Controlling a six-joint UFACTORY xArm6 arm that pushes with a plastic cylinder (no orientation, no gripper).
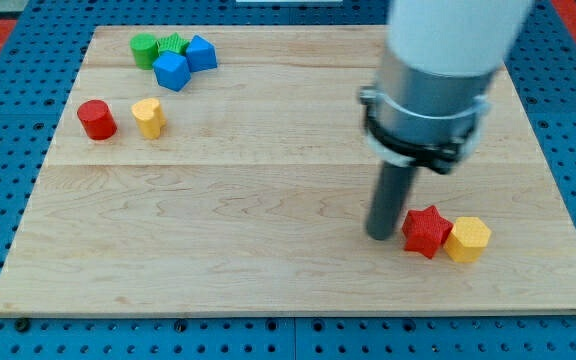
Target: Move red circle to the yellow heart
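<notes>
Eight blocks: we are counting eight on the wooden board (268, 200), in three groups.
Red circle (96, 119): it is sitting near the view's left edge of the board, upright, flat face up.
Yellow heart (148, 116): it is standing just to the view's right of the red circle; we are seeing a narrow strip of board between them, so they are apart, not touching.
Top-left group: a green round block (145, 48), a second green block (172, 44) and two blue blocks (171, 70) (201, 52) are crowding together; the second green block is largely hidden behind the blue ones, so we are not calling its shape, and the blue shapes are hard to make out.
Lower-right pair: a red star (426, 230) and a yellow hexagon-like block (467, 239) are touching side by side.
My tip (381, 236): the rod is carrying nothing and is moving just at the red star's left side; whether it is actually touching we are unable to tell. It is well apart from the red circle.
Arm housing (438, 70): it is cut off by the view's top edge and is covering part of the board behind it.
Surround: a blue pegboard (8, 40) is showing around the board.
</notes>
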